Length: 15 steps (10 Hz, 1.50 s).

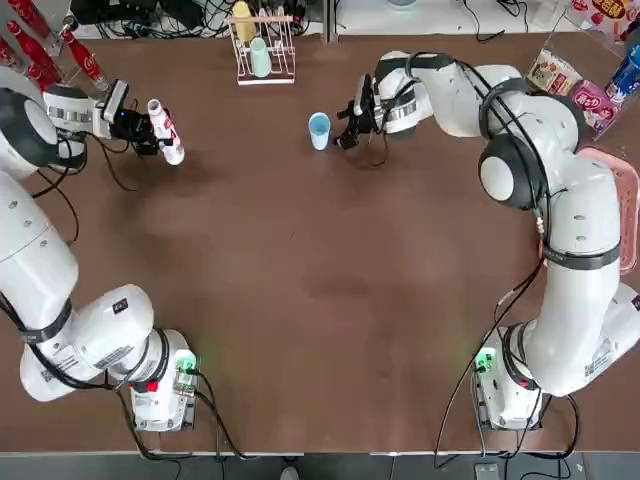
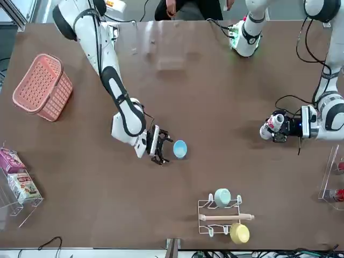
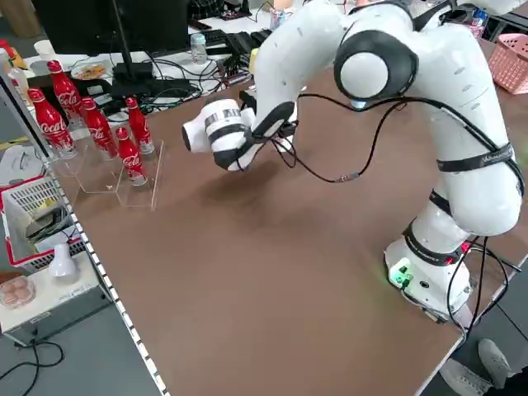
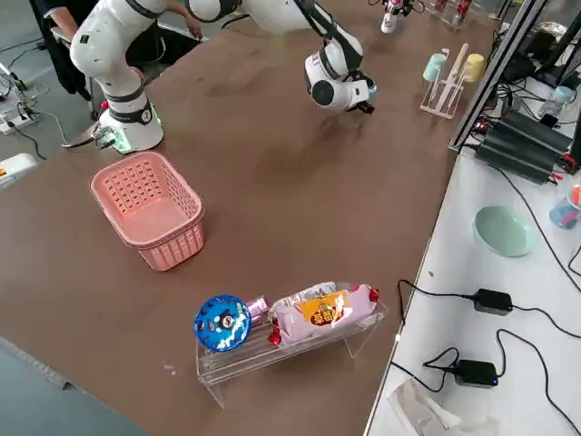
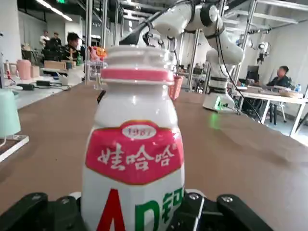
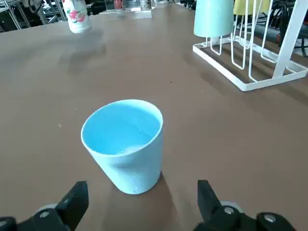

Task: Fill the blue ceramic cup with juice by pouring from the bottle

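Top view: both arm bases at the near edge, table middle bare; far left, left gripper (image 1: 150, 128) clamped on the white bottle (image 1: 166, 131), cap on as far as the left wrist view shows; far centre, blue ceramic cup (image 1: 319, 130) upright on the table, right gripper (image 1: 349, 125) just beside it, jaws apart, not touching; cup rack (image 1: 262, 50) behind. Progress: bottle grasped, well apart from cup, cup looks empty. Left to do: carry bottle over, tilt, pour
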Each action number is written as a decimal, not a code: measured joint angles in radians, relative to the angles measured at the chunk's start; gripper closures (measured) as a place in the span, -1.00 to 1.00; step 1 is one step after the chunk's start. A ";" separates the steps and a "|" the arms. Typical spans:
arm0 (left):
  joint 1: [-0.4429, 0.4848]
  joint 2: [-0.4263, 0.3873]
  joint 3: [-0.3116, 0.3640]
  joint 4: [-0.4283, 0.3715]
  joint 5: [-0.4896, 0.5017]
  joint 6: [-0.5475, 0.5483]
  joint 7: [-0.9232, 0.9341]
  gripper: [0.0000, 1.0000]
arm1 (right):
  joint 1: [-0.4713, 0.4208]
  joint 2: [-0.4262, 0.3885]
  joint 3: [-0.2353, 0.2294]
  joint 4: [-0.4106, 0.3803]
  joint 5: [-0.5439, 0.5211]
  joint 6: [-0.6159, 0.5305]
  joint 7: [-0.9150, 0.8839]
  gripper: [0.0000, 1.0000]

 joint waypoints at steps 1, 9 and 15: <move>0.067 0.021 -0.057 0.000 0.000 0.000 0.000 0.15 | -0.010 -0.015 -0.001 -0.013 0.000 -0.004 -0.008 -1.00; 0.116 0.146 -0.082 0.051 0.020 0.048 0.107 0.08 | -0.061 -0.085 -0.006 -0.046 -0.262 0.035 0.228 -1.00; 0.116 0.164 -0.083 0.084 0.026 0.048 0.107 -0.09 | -0.165 -0.210 -0.007 -0.045 -0.801 0.033 0.956 -1.00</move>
